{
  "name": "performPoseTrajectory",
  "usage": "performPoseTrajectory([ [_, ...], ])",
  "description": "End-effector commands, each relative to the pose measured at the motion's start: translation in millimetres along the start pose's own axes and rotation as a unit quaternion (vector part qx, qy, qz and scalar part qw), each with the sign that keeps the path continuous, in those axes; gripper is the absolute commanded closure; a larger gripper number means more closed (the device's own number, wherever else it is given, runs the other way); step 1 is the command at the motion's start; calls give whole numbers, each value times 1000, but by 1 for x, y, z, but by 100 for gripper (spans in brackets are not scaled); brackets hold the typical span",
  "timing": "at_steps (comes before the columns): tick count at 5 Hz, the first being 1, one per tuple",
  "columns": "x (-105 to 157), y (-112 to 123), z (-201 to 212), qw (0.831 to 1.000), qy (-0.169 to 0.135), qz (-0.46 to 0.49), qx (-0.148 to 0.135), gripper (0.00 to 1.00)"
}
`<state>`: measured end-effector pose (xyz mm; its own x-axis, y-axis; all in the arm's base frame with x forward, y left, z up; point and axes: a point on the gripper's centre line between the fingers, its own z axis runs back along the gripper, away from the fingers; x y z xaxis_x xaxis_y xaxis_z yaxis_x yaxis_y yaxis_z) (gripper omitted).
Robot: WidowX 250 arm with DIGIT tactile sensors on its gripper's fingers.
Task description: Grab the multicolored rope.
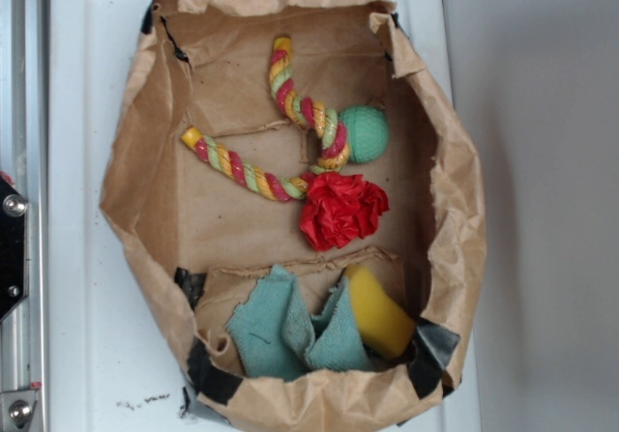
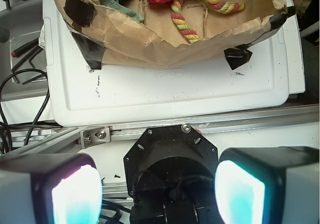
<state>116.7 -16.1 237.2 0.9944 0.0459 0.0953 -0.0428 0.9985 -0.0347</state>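
Nearest the wrist camera: gripper [image 2: 157, 191], fingers [image 2: 75, 196] set wide apart, nothing between the pale glowing pads; it hangs over a metal rail, outside the work area.

Beyond the rail: white board [image 2: 175, 91], lightly scuffed, carrying a brown paper bag [image 1: 455, 200] cut low and patched with black tape at its corners. Black cables [image 2: 20, 83] lie off the board's edge.

Inside the bag, one end: teal cloth [image 1: 276, 331], crumpled, with a yellow sponge [image 1: 377, 311] touching it, possibly tucked partly under a fold.

Mid-bag: red crumpled paper flower [image 1: 340, 210], touching the rope.

Past the flower: multicolored rope [image 1: 247, 171], twisted red, yellow and pale green, lying flat on the bag floor in a bent V with both yellow ends pointing away from the green ball [image 1: 364, 132] at its bend. Well apart from the gripper.
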Motion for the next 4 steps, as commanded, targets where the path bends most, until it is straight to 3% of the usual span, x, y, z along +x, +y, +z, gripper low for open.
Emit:
performPoseTrajectory([
  [1, 0, 0, 0, 1000, 0, 0, 0, 0],
  [2, 48, 2, -23, 999, -33, -8, 17, 0],
  [3, 97, 7, -45, 993, -70, -95, 26, 0],
  [4, 132, 15, -69, 980, -78, -181, 41, 0],
])
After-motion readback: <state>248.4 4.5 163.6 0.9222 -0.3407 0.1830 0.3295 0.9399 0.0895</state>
